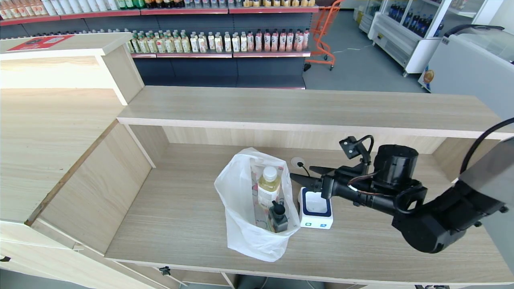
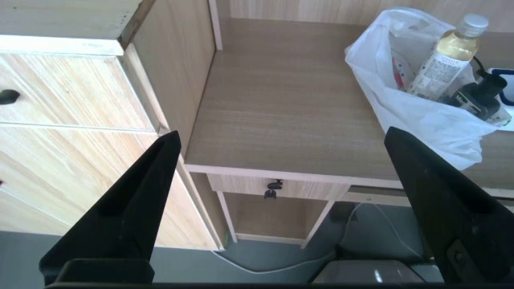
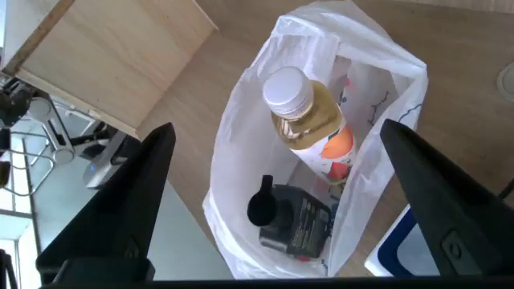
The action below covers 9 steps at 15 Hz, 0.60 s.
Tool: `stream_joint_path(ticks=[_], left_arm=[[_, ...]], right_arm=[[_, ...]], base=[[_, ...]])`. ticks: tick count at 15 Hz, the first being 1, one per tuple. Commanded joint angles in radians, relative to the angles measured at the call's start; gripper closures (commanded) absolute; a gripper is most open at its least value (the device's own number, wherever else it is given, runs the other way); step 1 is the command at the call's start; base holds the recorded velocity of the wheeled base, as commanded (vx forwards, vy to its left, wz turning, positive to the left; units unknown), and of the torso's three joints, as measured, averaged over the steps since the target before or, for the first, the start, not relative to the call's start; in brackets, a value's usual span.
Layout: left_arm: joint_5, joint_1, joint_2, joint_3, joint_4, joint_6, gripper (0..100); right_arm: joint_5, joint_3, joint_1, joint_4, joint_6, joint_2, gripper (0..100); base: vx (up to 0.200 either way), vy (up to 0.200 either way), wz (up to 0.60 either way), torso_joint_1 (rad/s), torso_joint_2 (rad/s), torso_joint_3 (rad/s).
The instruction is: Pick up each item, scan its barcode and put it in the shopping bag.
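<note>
As the right gripper (image 1: 301,172) hangs just above the scanner (image 1: 316,209), right beside the mouth of the shopping bag (image 1: 241,208), its fingers (image 3: 120,217) are spread wide apart with nothing held between them. And look down through them: the bag stands open on the bench (image 1: 180,224), a pale drink bottle (image 1: 268,186) with a white cap upright inside, a dark pump bottle (image 1: 278,216) tucked in just beside it. Over to the left gripper (image 2: 283,135), high over the near edge of the bench, fingers wide apart too, gripping nothing and touching nothing. The bench is pale wood grain, with a raised ledge (image 1: 305,108) along its far side. Beyond it, shelves of drinks (image 1: 225,42) line the shop, an orange cart (image 1: 325,32) stands on the grey floor, and a chest freezer (image 1: 466,64) sits off to the right.
</note>
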Motion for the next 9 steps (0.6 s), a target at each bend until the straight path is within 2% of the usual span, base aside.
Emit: stream_joint_path(ticks=[1, 3, 4, 6, 7, 8, 9], left_arm=[[0.000, 0.000, 0.000, 0.000, 0.000, 0.000, 0], [0.000, 0.000, 0.000, 0.000, 0.000, 0.000, 0], [0.000, 0.000, 0.000, 0.000, 0.000, 0.000, 0], [0.000, 0.000, 0.000, 0.000, 0.000, 0.000, 0], [0.000, 0.000, 0.000, 0.000, 0.000, 0.000, 0], [0.000, 0.000, 0.000, 0.000, 0.000, 0.000, 0], [0.000, 0.000, 0.000, 0.000, 0.000, 0.000, 0]], right_arm=[[-0.049, 0.368, -0.191, 0.380, 0.024, -0.764, 0], [-0.157, 0.499, -0.266, 0.615, -0.063, -1.078, 0], [-0.276, 0.586, -0.293, 0.721, -0.083, -1.247, 0], [-0.421, 0.718, -0.299, 0.850, -0.095, -1.558, 0], [-0.438, 0.718, -0.312, 0.998, -0.092, -1.706, 0], [-0.441, 0.718, -0.361, 1.135, -0.094, -1.850, 0], [-0.421, 0.713, -0.413, 1.182, -0.091, -1.945, 0]], base=[[0.000, 0.000, 0.00, 0.000, 0.00, 0.000], [0.000, 0.000, 0.00, 0.000, 0.00, 0.000], [0.000, 0.000, 0.00, 0.000, 0.00, 0.000], [0.000, 0.000, 0.00, 0.000, 0.00, 0.000], [0.000, 0.000, 0.00, 0.000, 0.00, 0.000], [0.000, 0.000, 0.00, 0.000, 0.00, 0.000], [0.000, 0.000, 0.00, 0.000, 0.00, 0.000]])
